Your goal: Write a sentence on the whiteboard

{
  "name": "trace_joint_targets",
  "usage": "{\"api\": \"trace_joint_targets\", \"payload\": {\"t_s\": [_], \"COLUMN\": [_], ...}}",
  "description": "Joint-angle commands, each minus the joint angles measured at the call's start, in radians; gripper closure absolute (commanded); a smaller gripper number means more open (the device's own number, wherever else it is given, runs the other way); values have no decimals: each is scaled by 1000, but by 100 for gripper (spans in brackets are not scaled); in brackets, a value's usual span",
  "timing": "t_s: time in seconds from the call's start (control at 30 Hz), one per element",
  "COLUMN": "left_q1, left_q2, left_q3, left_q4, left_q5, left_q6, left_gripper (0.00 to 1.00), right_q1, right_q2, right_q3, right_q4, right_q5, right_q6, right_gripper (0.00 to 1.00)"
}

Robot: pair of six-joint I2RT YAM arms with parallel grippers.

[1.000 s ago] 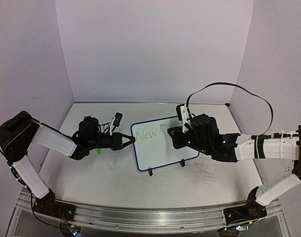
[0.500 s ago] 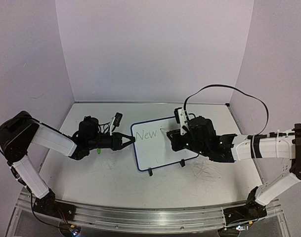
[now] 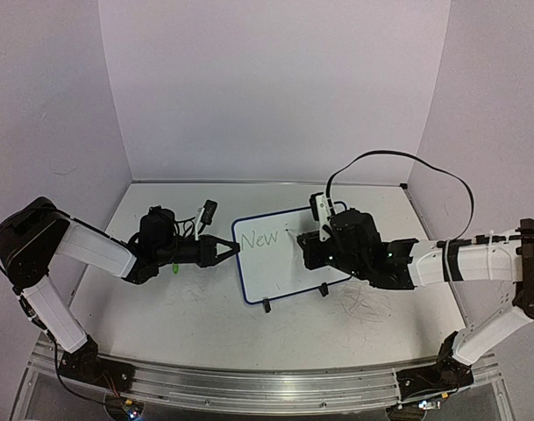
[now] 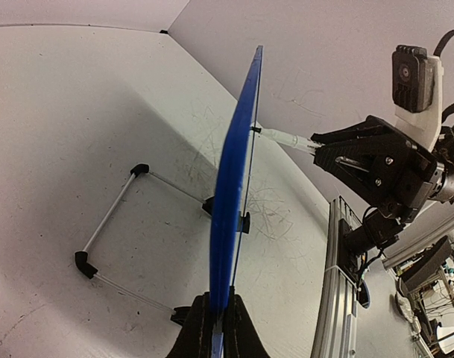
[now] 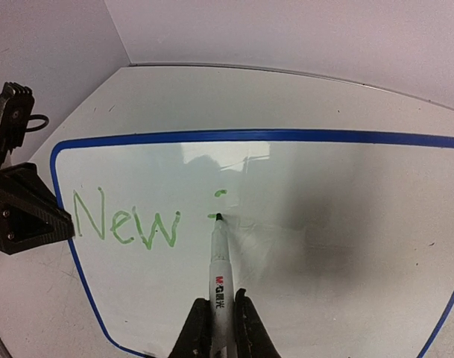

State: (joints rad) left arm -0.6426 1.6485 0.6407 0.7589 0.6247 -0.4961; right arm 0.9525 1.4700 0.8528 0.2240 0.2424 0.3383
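Whiteboard [image 3: 288,267]: standing on desk [image 3: 188,316]
Sentence [image 5: 126,222]: green "New" plus a small stroke
Left claw [image 3: 235,249]: clamped on whiteboard rim
Right claw [image 5: 218,317]: clamped on marker [image 5: 221,272], tip touching whiteboard

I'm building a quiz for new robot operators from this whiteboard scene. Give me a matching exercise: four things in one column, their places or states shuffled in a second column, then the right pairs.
Things
1. small white rectangular whiteboard with blue rim
2. white-barrelled marker pen
3. green handwritten word "New"
4. short green stroke

Places or states
A. at the pen tip
B. clamped in the right gripper
C. edge pinched by the left gripper
D. on the board's left part

Pairs: 1-C, 2-B, 3-D, 4-A
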Motion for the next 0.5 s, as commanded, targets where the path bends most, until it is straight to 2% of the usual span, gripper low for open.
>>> {"api": "trace_joint_targets", "payload": {"t_s": [0.0, 0.47], "left_q1": [-3, -3], "left_q2": [-36, -30], "left_q3": [30, 35], "left_q4": [-20, -22], "left_q5": [3, 7], "left_q6": [8, 10], "left_gripper": [100, 100], "right_q1": [-3, -2], "right_q2": [-12, -5], "right_q3": [25, 19], "right_q4": [-6, -32], "right_q5": [63, 14], "right_q6": [12, 17], "right_gripper": [100, 100]}}
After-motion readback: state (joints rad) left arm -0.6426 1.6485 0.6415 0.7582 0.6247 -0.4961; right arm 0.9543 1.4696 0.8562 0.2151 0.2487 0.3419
